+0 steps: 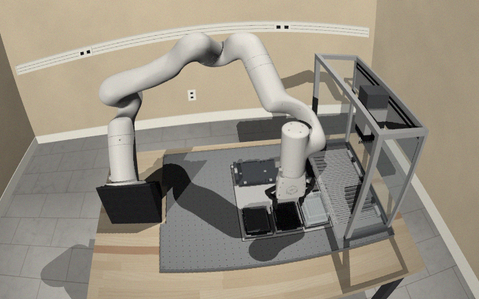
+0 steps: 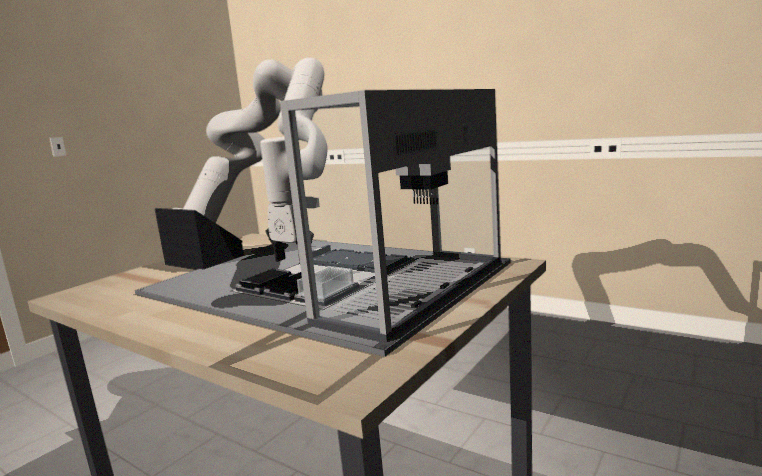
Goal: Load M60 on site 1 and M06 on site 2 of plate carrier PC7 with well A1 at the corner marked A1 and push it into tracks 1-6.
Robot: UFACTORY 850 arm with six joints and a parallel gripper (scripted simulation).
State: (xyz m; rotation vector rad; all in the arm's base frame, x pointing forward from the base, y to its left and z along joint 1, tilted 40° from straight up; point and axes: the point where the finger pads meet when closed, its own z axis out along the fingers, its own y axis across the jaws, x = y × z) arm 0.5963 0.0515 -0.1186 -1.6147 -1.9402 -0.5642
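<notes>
Top: tool (image 1: pixel 288 200) (fingers spread) above middle plate (image 1: pixel 287 217).

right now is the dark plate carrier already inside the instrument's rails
No, the dark grey rectangular plate carrier lies on the pale apron outside the grey frame, left of the ribbed loading rails.

The wrist hides the gripper (image 1: pixel 288 202) fingertips from above, and plate labels and well patterns appear too small to read.
</notes>
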